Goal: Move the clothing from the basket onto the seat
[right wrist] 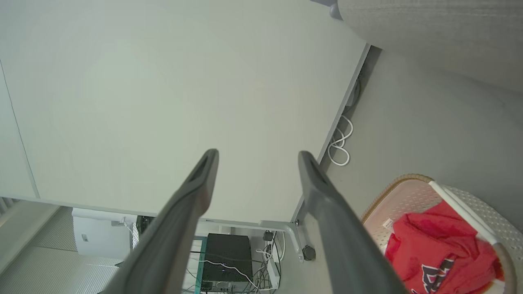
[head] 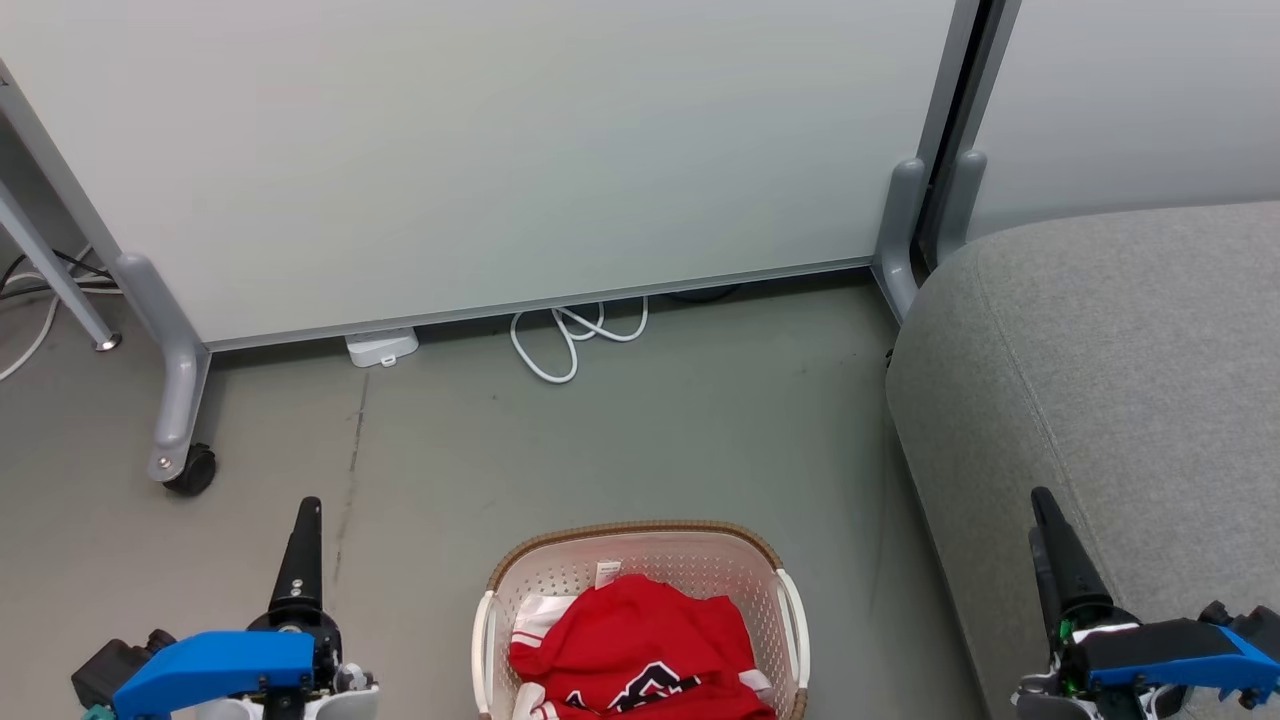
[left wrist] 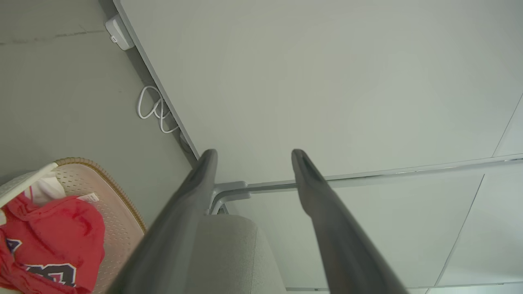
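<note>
The cream perforated basket (head: 640,528) with a brown woven rim stands on the floor at the bottom centre of the head view. Red clothing (head: 640,630) with white trim and black-and-white lettering lies heaped inside it, and a white piece shows at its left. The grey sofa (head: 1120,360) fills the right side, close to the basket. My left gripper (head: 308,515) stands left of the basket and my right gripper (head: 1042,505) stands in front of the sofa's edge. Both are open and empty. The wrist views show the left gripper (left wrist: 252,157) and right gripper (right wrist: 257,157) beside the basket (left wrist: 118,204) (right wrist: 408,196).
A pale partition panel (head: 480,150) on grey legs with a caster (head: 190,470) stands behind the basket. A coiled white cable (head: 575,335) and a white plug box (head: 380,347) lie at its foot. Bare grey floor (head: 620,430) lies between panel and basket.
</note>
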